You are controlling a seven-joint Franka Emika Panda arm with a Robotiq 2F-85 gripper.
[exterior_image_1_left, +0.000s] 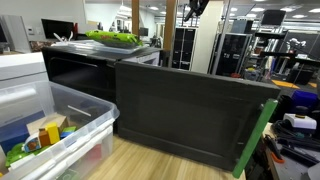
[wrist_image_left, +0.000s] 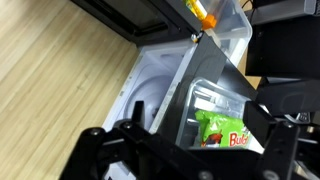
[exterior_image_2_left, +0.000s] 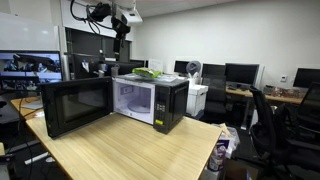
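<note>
A black microwave (exterior_image_2_left: 165, 100) stands on a wooden table (exterior_image_2_left: 120, 150) with its door (exterior_image_2_left: 75, 105) swung open. On its top lies a green snack bag (exterior_image_2_left: 146, 73), also seen in an exterior view (exterior_image_1_left: 112, 38). My gripper (exterior_image_2_left: 121, 45) hangs just above the microwave's top, open and holding nothing. In the wrist view the gripper (wrist_image_left: 190, 150) looks down on the green bag (wrist_image_left: 225, 130), which lies between the spread black fingers (wrist_image_left: 95, 140) just below them. Only the gripper's lower end (exterior_image_1_left: 196, 8) shows in an exterior view.
A clear plastic bin (exterior_image_1_left: 60, 125) with several coloured items stands next to the microwave and also shows in the wrist view (wrist_image_left: 228, 22). A white unit (exterior_image_2_left: 197, 98) stands behind the microwave. Desks, monitors (exterior_image_2_left: 240, 72) and chairs fill the room beyond.
</note>
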